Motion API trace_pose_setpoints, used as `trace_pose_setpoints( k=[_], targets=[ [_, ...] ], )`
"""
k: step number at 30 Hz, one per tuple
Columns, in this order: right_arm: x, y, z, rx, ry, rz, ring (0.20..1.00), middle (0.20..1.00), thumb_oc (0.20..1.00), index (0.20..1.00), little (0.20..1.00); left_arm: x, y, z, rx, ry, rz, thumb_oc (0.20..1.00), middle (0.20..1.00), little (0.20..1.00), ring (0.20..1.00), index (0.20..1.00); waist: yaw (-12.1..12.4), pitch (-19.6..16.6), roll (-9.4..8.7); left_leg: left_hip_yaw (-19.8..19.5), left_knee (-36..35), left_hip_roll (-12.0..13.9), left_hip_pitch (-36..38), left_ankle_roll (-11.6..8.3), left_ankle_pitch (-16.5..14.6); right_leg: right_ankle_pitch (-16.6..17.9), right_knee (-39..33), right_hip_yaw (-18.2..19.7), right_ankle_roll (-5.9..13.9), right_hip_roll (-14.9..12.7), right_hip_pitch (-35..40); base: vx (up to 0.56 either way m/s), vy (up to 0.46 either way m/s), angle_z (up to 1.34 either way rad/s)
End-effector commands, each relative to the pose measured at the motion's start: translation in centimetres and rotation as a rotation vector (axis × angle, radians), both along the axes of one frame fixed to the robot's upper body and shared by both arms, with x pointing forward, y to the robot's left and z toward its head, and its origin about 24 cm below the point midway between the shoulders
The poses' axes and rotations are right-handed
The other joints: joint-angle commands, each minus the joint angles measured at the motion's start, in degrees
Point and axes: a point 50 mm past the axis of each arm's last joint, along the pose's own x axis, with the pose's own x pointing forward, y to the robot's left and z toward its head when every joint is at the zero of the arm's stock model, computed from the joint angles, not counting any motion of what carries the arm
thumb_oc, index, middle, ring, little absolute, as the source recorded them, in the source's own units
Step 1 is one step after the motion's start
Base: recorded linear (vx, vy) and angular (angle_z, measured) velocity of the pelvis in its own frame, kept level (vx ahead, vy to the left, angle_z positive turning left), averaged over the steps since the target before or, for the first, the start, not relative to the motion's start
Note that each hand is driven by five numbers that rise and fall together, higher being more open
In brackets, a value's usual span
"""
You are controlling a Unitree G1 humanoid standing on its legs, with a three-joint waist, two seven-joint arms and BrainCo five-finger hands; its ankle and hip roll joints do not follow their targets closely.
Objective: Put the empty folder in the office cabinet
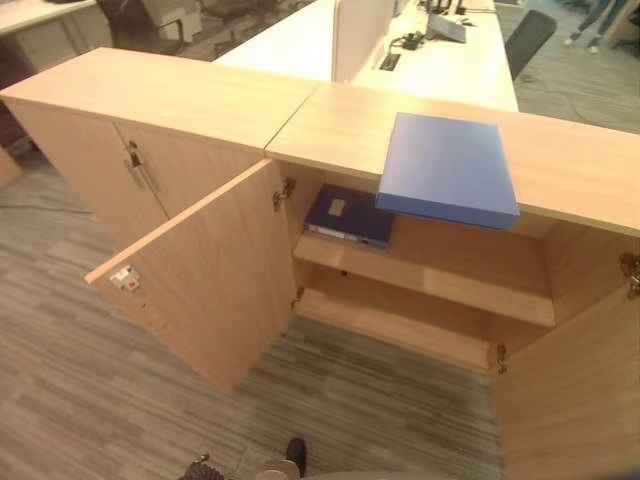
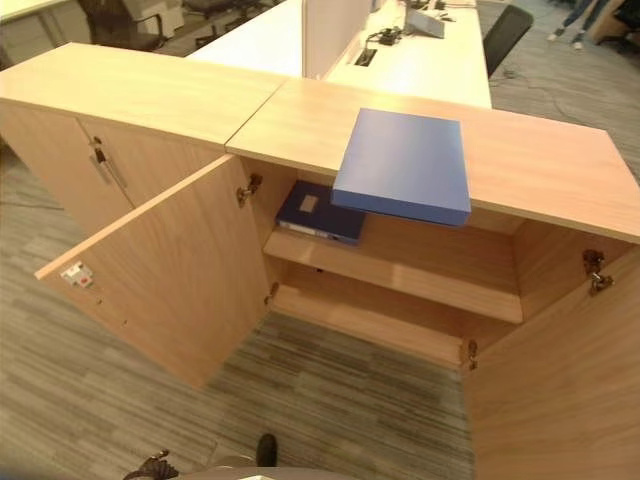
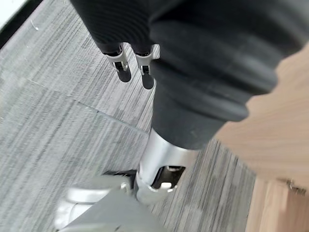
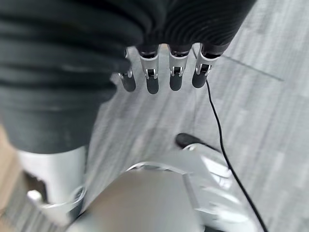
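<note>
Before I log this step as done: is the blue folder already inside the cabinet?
No, the blue folder lies on top of the cabinet, overhanging its open front.

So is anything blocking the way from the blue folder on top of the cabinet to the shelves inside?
Nothing visible does. The blue folder overhangs the cabinet top, both doors stand open, and the upper shelf is bare beside the dark binder at its left end.

The scene is lit evenly and brightly from overhead. Soft glare is seen on the white desk [image 1: 290,45] at 12 o'clock. The cabinet [image 1: 200,95] interior is left in shade, and a dark shadow is cast beneath the blue folder [image 1: 447,165] at 6 o'clock.
</note>
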Motion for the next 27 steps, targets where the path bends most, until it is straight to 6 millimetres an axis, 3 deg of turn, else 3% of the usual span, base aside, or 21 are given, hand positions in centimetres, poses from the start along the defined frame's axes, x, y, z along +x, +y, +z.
trace_pose_setpoints(
  k=[1,3,7,8,9,10,11,13,16,20,27],
  targets=[
    [1.8,0.4,0.3,0.014,-0.053,0.06,1.0,1.0,1.0,1.0,1.0,-2.0,0.9,0.0,0.008,0.06,0.055,1.0,1.0,1.0,1.0,1.0,1.9,0.1,-0.21,-2.8,0.8,-3.0,-0.1,-0.05,-4.2,13.6,2.1,-3.3,0.9,-9.5,-2.5,0.17,0.229,-0.59],
    [2.4,1.3,0.2,0.039,-0.075,0.077,1.0,1.0,1.0,1.0,1.0,-2.0,1.1,0.0,0.009,0.058,0.056,1.0,1.0,1.0,1.0,1.0,1.7,0.6,-0.43,-1.8,0.8,-3.0,2.2,-0.19,-6.3,13.3,5.2,-5.6,1.58,-10.5,-3.1,0.13,0.158,-0.3],
    [3.5,1.7,0.4,0.056,-0.105,0.088,1.0,1.0,1.0,1.0,1.0,-1.9,0.9,0.0,0.004,0.069,0.002,1.0,1.0,1.0,1.0,1.0,1.2,1.4,0.57,-0.3,0.8,-2.0,3.2,-0.47,-7.1,10.9,1.3,-8.9,1.29,-7.1,-5.1,0.06,0.018,-0.12],
    [3.5,1.7,0.4,0.056,-0.105,0.088,1.0,1.0,1.0,1.0,1.0,-1.9,0.9,0.0,0.004,0.069,0.002,1.0,1.0,1.0,1.0,1.0,1.2,1.4,0.63,-0.3,0.8,-1.9,3.2,-0.51,-7.1,11.0,1.2,-8.9,1.24,-7.0,-5.0,0.08,-0.044,-0.13],
    [3.6,1.5,0.5,0.055,-0.108,0.069,1.0,1.0,1.0,1.0,1.0,-1.9,0.5,-0.2,-0.006,0.087,-0.045,1.0,1.0,1.0,1.0,1.0,0.3,2.1,1.27,0.0,0.8,-1.3,4.3,-0.84,-7.7,10.7,-2.7,-8.3,1.32,-3.8,-7.0,0.09,-0.061,-0.2],
    [3.6,1.5,0.5,0.055,-0.106,0.06,1.0,1.0,1.0,1.0,1.0,-1.8,0.3,-0.2,-0.01,0.086,-0.058,1.0,1.0,1.0,1.0,1.0,-0.2,2.5,1.35,-0.1,0.8,-1.3,4.7,-0.9,-7.8,10.9,-4.3,-7.5,1.53,-2.4,-8.0,0.09,-0.06,-0.28],
    [3.6,1.4,0.5,0.055,-0.107,0.06,1.0,1.0,1.0,1.0,1.0,-1.8,0.3,-0.2,-0.011,0.086,-0.058,1.0,1.0,1.0,1.0,1.0,-0.2,2.5,1.41,-0.1,0.8,-1.2,4.8,-0.93,-7.9,10.9,-4.4,-7.5,1.49,-2.3,-7.9,0.01,-0.048,-0.18],
    [3.2,1.3,0.4,0.053,-0.093,0.035,1.0,1.0,1.0,1.0,1.0,-1.1,0.0,-0.2,-0.03,0.067,-0.08,1.0,1.0,1.0,1.0,1.0,-1.6,4.1,0.85,-0.4,0.8,-1.3,5.3,-0.97,-7.2,13.6,-8.2,-4.8,1.35,0.9,-11.6,0.08,-0.11,-0.04],
    [2.4,1.0,0.2,0.047,-0.064,0.022,1.0,1.0,1.0,1.0,1.0,-0.9,-0.3,-0.3,-0.048,0.067,-0.104,1.0,1.0,1.0,1.0,1.0,-1.9,4.1,0.14,-0.9,0.8,-1.4,5.7,-1.17,-7.5,13.9,-11.7,-4.2,1.53,2.2,-9.9,0.14,-0.137,0.22],
    [0.9,0.4,0.1,0.024,-0.009,0.032,1.0,1.0,1.0,1.0,1.0,-1.6,-0.6,-0.4,-0.07,0.095,-0.122,1.0,1.0,1.0,1.0,1.0,-2.5,1.8,-0.52,-1.0,0.8,1.1,5.6,-2.35,-7.4,13.1,-15.5,-4.7,0.75,5.1,-7.0,0.15,-0.185,0.17],
    [0.8,0.3,0.1,0.019,-0.008,0.056,1.0,1.0,1.0,1.0,1.0,-2.1,-0.6,-0.5,-0.063,0.127,-0.154,1.0,1.0,1.0,1.0,1.0,-3.3,0.6,-0.68,-0.7,1.4,6.5,7.3,-5.35,-7.4,9.8,-16.4,-4.0,-1.3,9.4,-4.6,0.14,-0.215,-0.04]
  ],
)
